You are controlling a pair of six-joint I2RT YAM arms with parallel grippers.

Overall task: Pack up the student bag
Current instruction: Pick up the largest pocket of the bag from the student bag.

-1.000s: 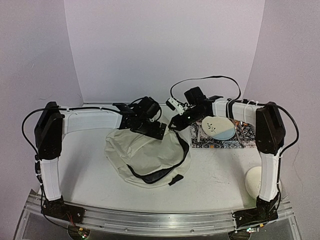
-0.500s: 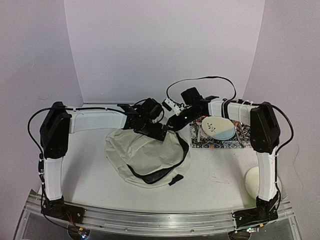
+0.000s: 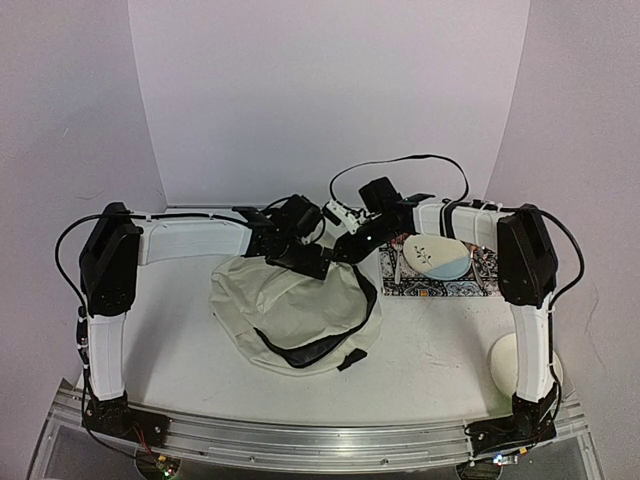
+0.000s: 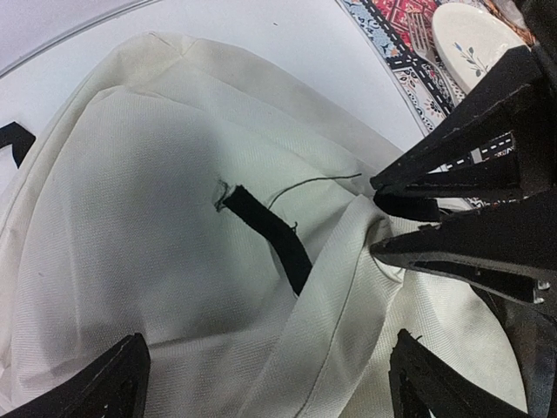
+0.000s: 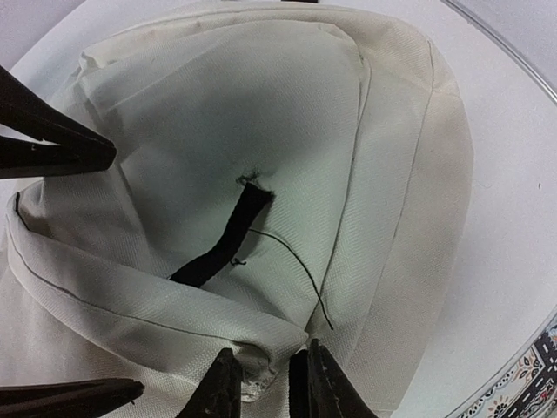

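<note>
Sprawling on white table (image 3: 170,330) amid lilac walls (image 3: 330,100), student bag (image 3: 290,310); left end effector (image 4: 268,344) agape, right end effector (image 5: 268,361) pinching fabric.

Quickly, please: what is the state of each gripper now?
Left gripper: open, holding nothing.
Right gripper: closed on a fold of the student bag.

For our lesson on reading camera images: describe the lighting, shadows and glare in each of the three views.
Top external: even, soft light, lilac cast on the walls, hardly any shadow around the student bag. Left wrist: a dark shadow pools on the fabric; the right pincer is a black silhouette. Right wrist: similar grey shadow mid-fabric; the table at upper right is washed out.
</note>
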